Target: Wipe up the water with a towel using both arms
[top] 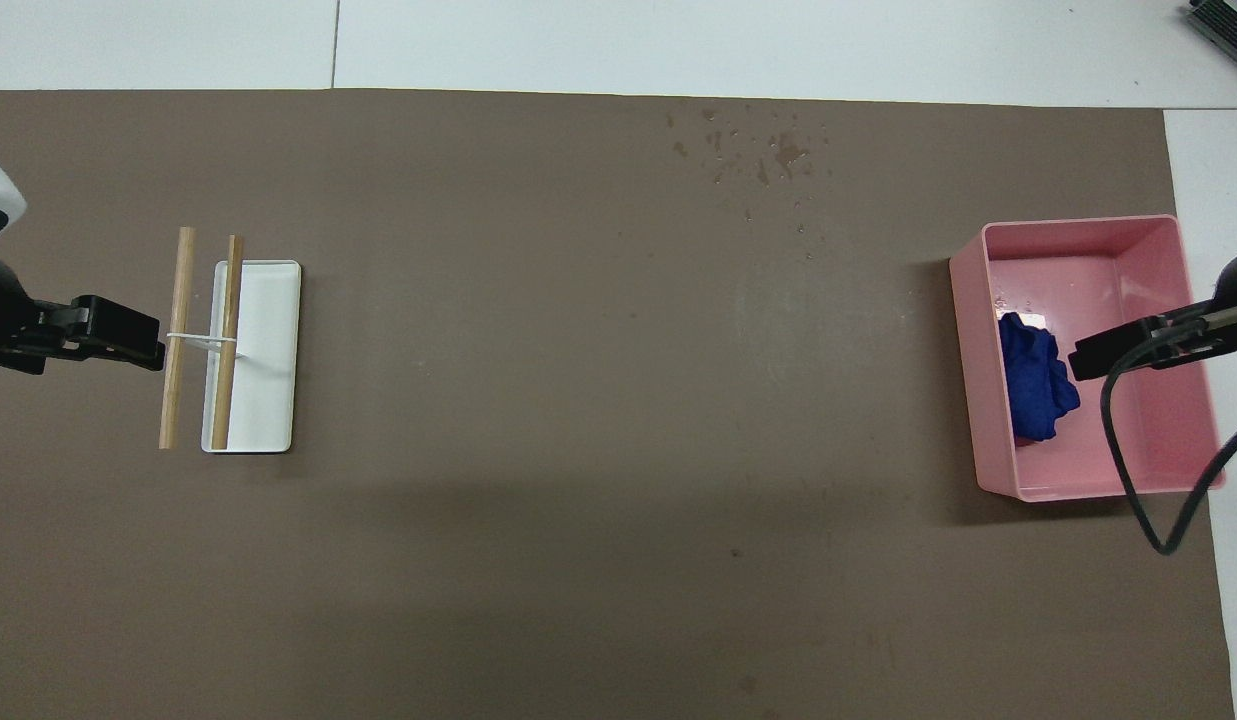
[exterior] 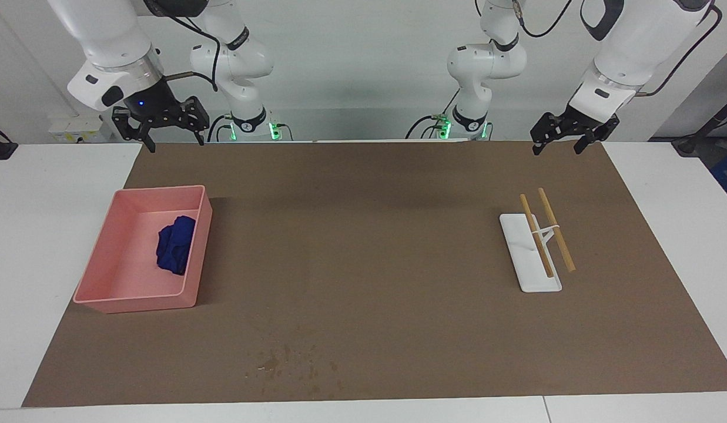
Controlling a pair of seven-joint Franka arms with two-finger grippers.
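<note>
One container matters on this table: the pink bin (exterior: pixel 141 249) at my right arm's end of the brown mat (exterior: pixel 363 276), and the only thing in it is the towel (exterior: pixel 176 244), a crumpled deep-blue cloth lying on the bin's floor against the wall that faces the middle of the table. My right gripper (exterior: pixel 161 126) hangs in the air about midway between the mat's near and far edges, on the bin's end of the table, its fingers spread apart and holding nothing; from overhead it seems to cover part of the bin, but the facing view shows it well above and clear of it. My left gripper (exterior: pixel 565 136) hangs likewise about midway between those edges at the other end, fingers released and empty. Under that end stands a white tray (exterior: pixel 530 258) with a small white rack carrying two wooden rods (exterior: pixel 546 231) side by side, tilted across it. Scattered water drops (exterior: pixel 292 364) darken the mat near its edge farthest from me, well apart from both bin and tray.
</note>
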